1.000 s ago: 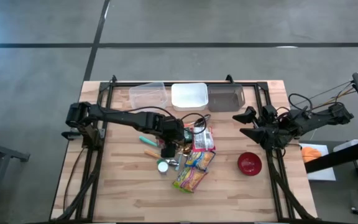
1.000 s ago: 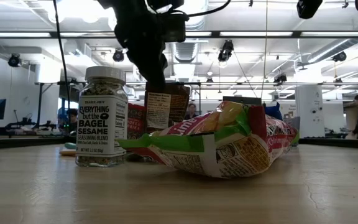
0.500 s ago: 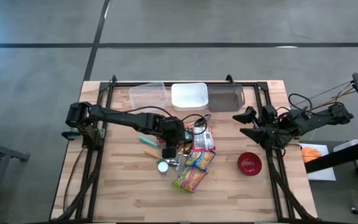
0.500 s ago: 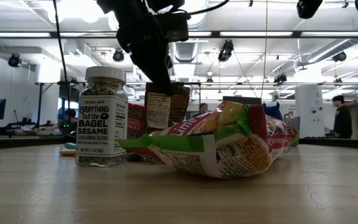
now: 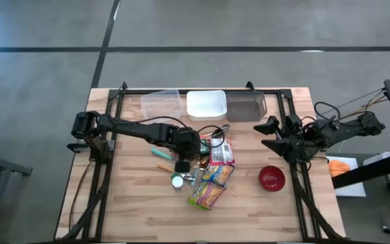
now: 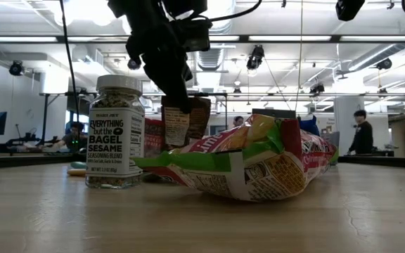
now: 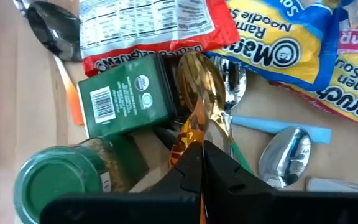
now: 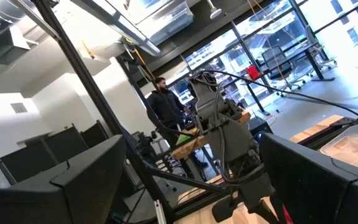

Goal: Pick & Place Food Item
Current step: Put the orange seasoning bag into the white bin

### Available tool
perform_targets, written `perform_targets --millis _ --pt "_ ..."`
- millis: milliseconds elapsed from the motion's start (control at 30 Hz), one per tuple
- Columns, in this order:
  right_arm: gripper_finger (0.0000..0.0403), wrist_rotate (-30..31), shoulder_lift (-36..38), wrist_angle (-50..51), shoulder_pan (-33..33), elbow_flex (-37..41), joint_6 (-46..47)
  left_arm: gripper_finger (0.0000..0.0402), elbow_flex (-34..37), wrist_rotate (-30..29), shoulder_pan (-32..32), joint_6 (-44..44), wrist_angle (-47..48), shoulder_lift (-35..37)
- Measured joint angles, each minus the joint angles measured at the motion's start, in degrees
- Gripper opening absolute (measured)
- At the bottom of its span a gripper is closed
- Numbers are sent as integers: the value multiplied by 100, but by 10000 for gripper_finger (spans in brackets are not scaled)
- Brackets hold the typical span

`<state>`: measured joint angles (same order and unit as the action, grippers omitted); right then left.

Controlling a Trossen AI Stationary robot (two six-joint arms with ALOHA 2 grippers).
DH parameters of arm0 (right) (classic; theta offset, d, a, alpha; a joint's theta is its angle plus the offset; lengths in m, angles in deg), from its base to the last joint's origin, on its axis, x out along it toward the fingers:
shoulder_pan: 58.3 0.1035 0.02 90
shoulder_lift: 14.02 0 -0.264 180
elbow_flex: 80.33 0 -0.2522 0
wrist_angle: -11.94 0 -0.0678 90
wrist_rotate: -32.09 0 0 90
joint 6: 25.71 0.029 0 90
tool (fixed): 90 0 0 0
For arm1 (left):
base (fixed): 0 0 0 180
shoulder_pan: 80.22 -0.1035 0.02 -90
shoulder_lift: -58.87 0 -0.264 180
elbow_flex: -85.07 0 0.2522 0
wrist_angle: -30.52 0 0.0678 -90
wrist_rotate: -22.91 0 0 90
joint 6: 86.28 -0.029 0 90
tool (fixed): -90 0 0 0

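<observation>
Gold packet point(image 7: 196, 107) end under left claw point(image 7: 201, 163)

Jar point(image 6: 116, 131) — "Everything but the Bagel Sesame"; yellow packet point(image 7: 291, 37) — seemingly "Ramen Noodle Soup"

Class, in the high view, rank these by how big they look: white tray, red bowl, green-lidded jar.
1. White tray, largest.
2. Red bowl, clearly smaller.
3. Green-lidded jar, smallest; it is hidden under the left arm from above.
</observation>
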<state>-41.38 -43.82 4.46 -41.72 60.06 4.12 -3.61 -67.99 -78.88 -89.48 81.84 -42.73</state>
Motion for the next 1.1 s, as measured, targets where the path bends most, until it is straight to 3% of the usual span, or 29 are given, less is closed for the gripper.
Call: perform_targets --millis 567,700,933,1100 --pt "366 2 3 -11 0 2 0 0 -1118 -353 -180 259 152 428" --pt "366 2 2 -11 0 2 -20 0 -1498 -435 -614 386 148 569" --pt "366 2 2 -11 0 2 -22 0 -2059 -531 -1667 -133 114 475" --pt "366 2 2 -9 0 2 -22 0 -2161 100 -2493 -516 117 260"
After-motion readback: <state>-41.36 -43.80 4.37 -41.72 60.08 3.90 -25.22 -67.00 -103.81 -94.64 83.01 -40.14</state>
